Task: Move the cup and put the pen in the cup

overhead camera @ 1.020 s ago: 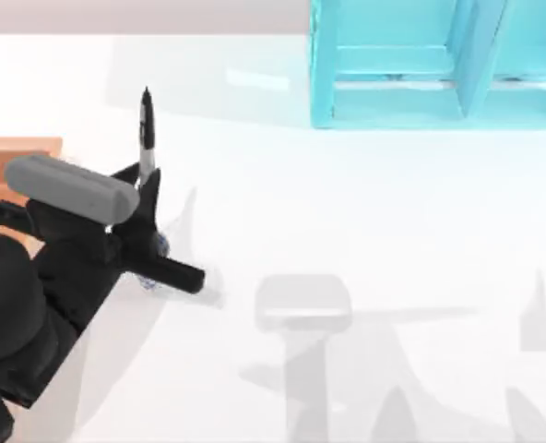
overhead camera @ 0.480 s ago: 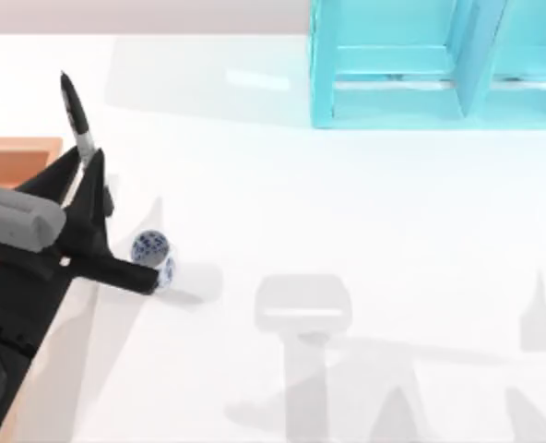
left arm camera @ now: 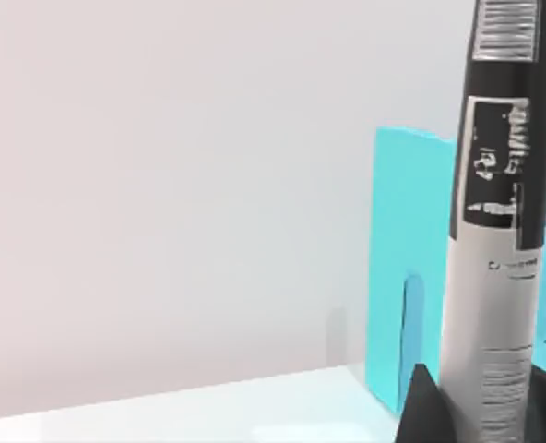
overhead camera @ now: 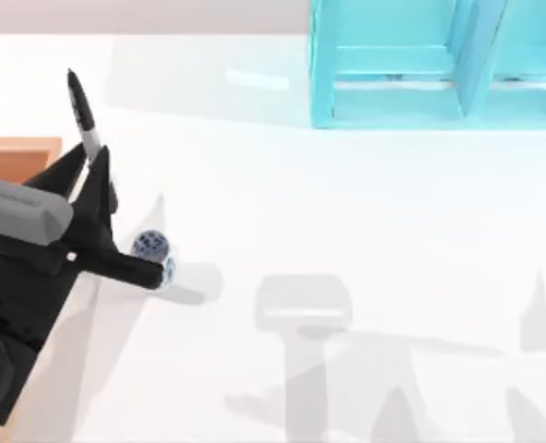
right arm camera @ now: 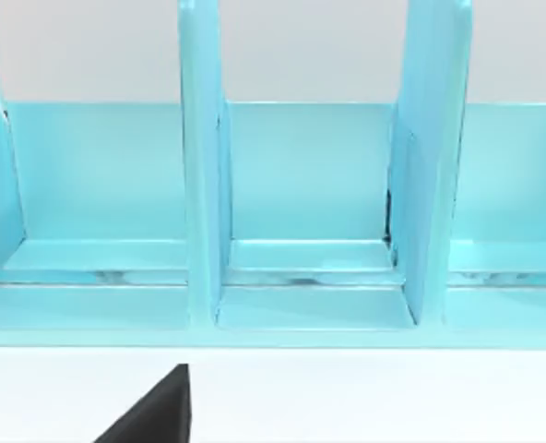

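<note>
White table (overhead camera: 365,212) w/ cup (overhead camera: 152,249) (left side), turquoise rack (overhead camera: 439,65) at back.

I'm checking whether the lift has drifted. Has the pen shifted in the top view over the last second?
Yes. The pen, held in the left gripper, has gone toward the table's left, away from the blue shelf unit.

The pen (overhead camera: 82,116), black with a pale grey labelled middle, stands nearly upright, its tip leaning slightly away from the cup (overhead camera: 153,250). That small blue-patterned white cup seems to stand upright just beside it.
</note>
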